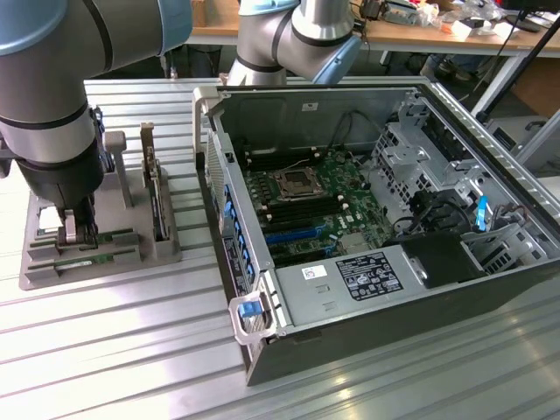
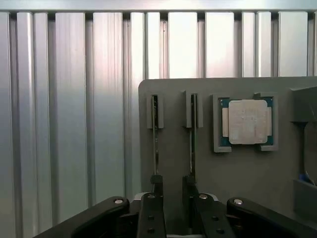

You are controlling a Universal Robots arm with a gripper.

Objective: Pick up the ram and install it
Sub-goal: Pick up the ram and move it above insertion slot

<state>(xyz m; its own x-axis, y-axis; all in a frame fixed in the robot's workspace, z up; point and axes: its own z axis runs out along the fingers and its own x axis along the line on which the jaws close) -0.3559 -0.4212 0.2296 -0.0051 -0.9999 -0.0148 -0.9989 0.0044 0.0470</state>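
Two ram sticks stand on edge in slots of a grey holder (image 2: pixel 173 148). In the wrist view they show edge-on as thin dark lines, one ram (image 2: pixel 155 136) and a second ram (image 2: pixel 192 136) beside it. In the exterior view a green ram (image 1: pixel 83 262) lies along the holder's near end, just below the arm's tool. My gripper (image 2: pixel 173 184) hangs low over the holder (image 1: pixel 52 262), open, with a finger (image 2: pixel 157 182) roughly in line with each stick and only grey holder surface between them. In the exterior view the gripper (image 1: pixel 77 232) sits at the holder's left side.
A CPU (image 2: pixel 246 121) rests in a pocket of the holder. An expansion card (image 1: pixel 157 188) stands upright on the holder's right part. To the exterior view's right lies the open computer case (image 1: pixel 490 149), with the motherboard (image 1: pixel 315 197) and its memory slots exposed. The table is ribbed metal.
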